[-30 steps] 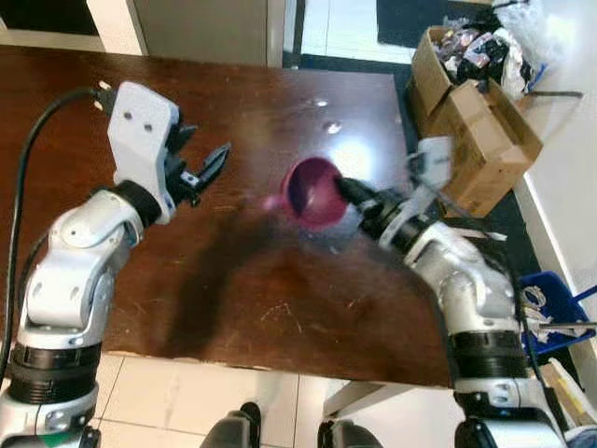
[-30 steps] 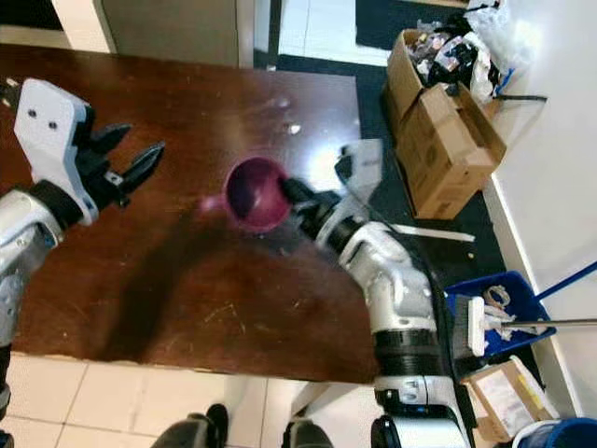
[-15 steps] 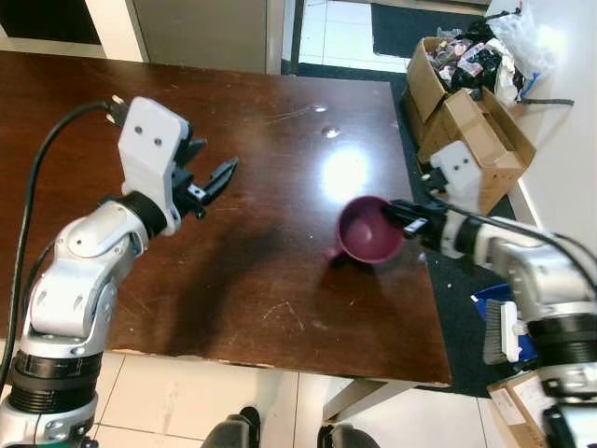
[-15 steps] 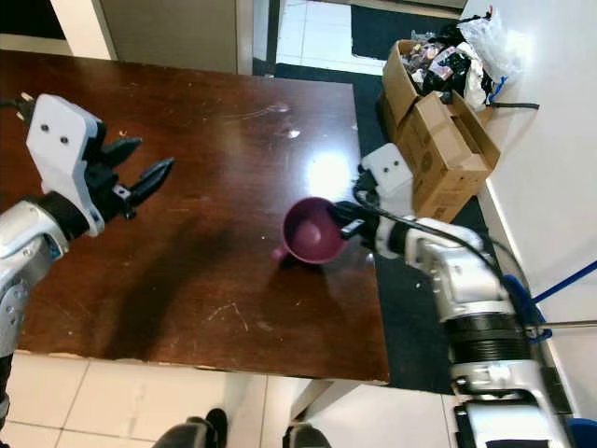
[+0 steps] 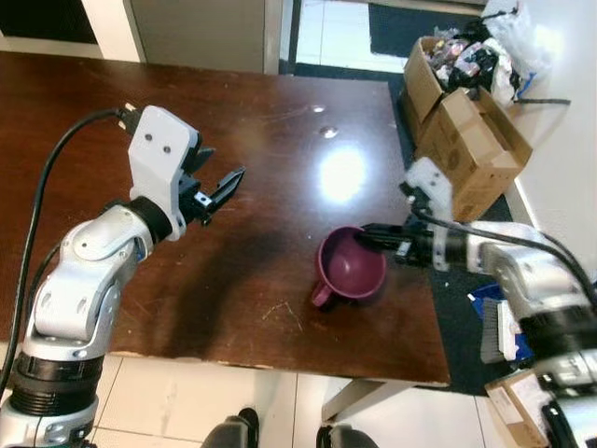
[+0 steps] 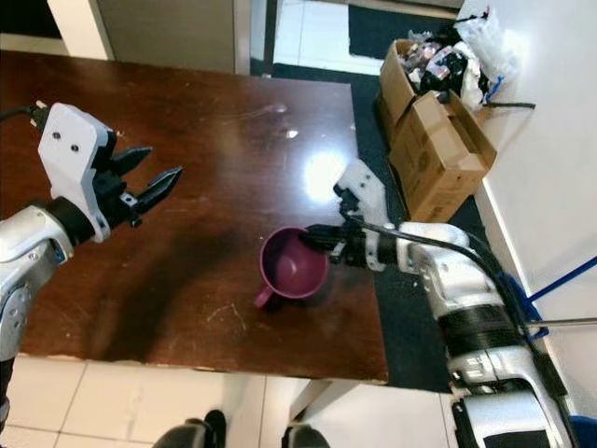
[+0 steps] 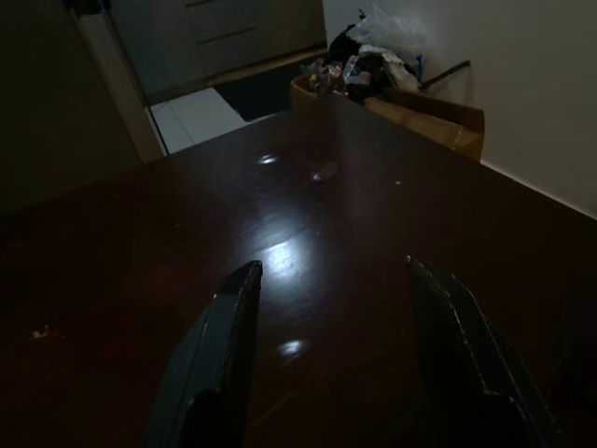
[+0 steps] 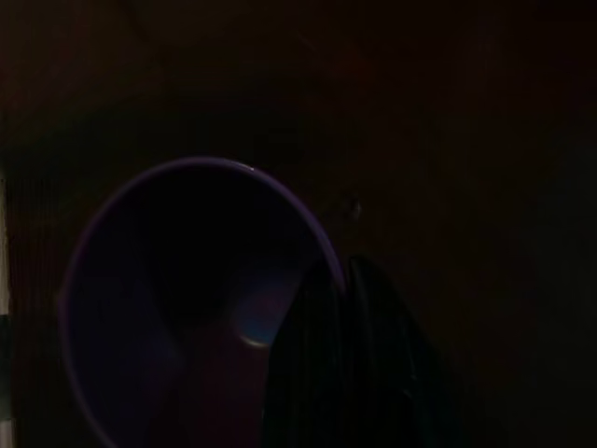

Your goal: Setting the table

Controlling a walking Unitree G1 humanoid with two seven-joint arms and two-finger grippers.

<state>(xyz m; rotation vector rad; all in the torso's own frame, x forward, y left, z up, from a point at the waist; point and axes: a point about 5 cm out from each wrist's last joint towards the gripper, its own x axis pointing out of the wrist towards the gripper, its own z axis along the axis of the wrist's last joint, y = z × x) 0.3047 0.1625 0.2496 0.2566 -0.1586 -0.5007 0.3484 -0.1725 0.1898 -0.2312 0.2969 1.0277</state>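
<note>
One maroon mug (image 5: 350, 273) is held tilted just above the dark wooden table (image 5: 233, 121), its mouth facing up and its handle pointing toward the table's near edge, away from the right gripper (image 5: 378, 239). That gripper reaches in level from the mug's far right side with its black fingers (image 8: 345, 373) pinched narrow on the rim, one finger inside the cup and one outside. Well apart on the other side, the left gripper (image 5: 216, 182) hangs above bare tabletop, its two fingers (image 7: 219, 364) spread wide and holding nothing. Beyond the right arm, past the table's edge, open cardboard boxes (image 5: 466, 131) sit on the floor. No writing can be read anywhere
</note>
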